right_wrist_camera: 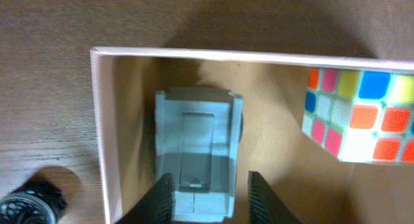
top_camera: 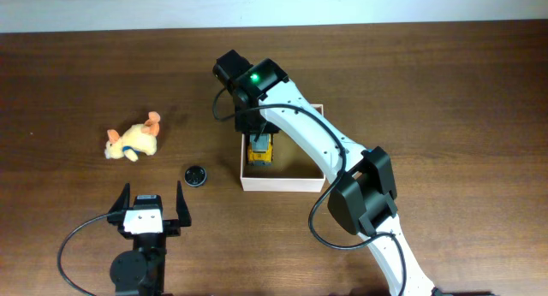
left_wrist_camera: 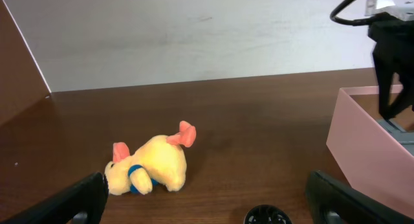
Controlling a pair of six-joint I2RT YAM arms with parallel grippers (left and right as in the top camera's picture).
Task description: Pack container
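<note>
The container (top_camera: 282, 183) is a square, shallow box with white walls and a tan inside, at the table's middle. It also shows in the right wrist view (right_wrist_camera: 103, 120) and the left wrist view (left_wrist_camera: 362, 146). Inside lie a yellow toy truck (top_camera: 259, 150) with a grey bed (right_wrist_camera: 197, 140) and a coloured puzzle cube (right_wrist_camera: 359, 114). My right gripper (right_wrist_camera: 210, 191) is closing over the truck's bed, one finger on each side; in the overhead view it (top_camera: 255, 129) is above the box's left part. My left gripper (top_camera: 154, 198) is open and empty near the front edge.
A yellow plush dog (top_camera: 133, 140) with pink ears lies left of the box, ahead of my left gripper (left_wrist_camera: 207, 198), and shows in the left wrist view (left_wrist_camera: 152, 167). A small black wheel (top_camera: 196, 174) lies just outside the box's left wall (right_wrist_camera: 29, 203).
</note>
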